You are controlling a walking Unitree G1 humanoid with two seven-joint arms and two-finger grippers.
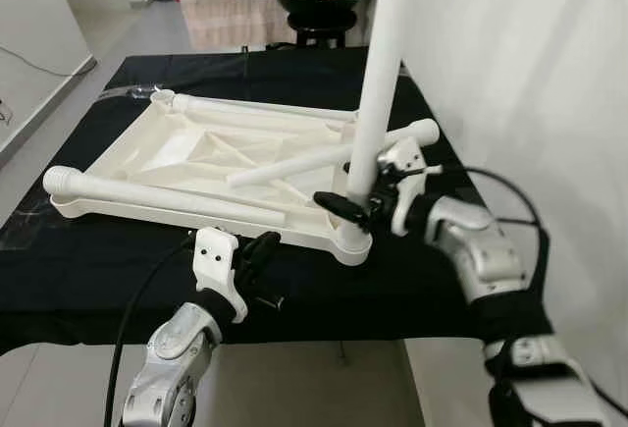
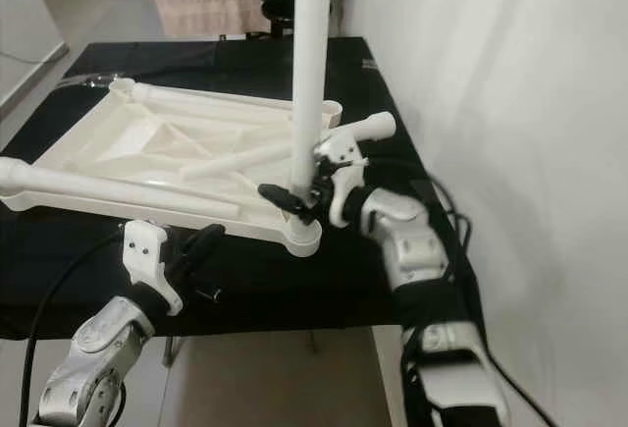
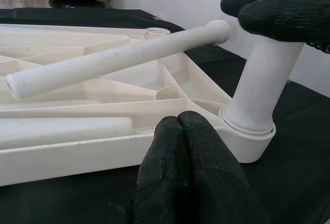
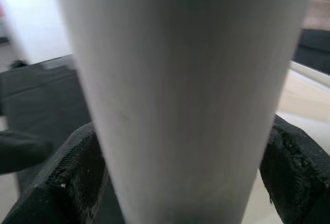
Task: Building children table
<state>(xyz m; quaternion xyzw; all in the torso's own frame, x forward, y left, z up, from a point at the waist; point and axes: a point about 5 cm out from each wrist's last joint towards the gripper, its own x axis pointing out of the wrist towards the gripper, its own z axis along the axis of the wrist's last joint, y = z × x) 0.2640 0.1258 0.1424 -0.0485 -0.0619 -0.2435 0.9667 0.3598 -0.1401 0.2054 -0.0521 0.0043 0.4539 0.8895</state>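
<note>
A white plastic child's tabletop (image 1: pixel 177 152) lies upside down on the black-covered table (image 1: pixel 98 280). One white leg (image 1: pixel 378 83) stands upright in the near right corner socket (image 1: pixel 351 245). My right gripper (image 1: pixel 358 206) is shut on this leg just above the socket, and its fingers (image 4: pixel 62 183) flank the leg (image 4: pixel 180 95) in the right wrist view. Three more legs lie loose on the tabletop, one along the front (image 1: pixel 147 191) and one across the middle (image 1: pixel 294 164). My left gripper (image 1: pixel 265 243) is shut and empty, just in front of the tabletop's near edge, its fingers (image 3: pixel 191 167) pressed together.
A white wall (image 1: pixel 530 74) runs close along the table's right side. A black stool (image 1: pixel 319 0) and storage boxes stand behind the table. Grey floor (image 1: pixel 59 103) lies to the left. A black cable (image 1: pixel 147 299) hangs from my left arm.
</note>
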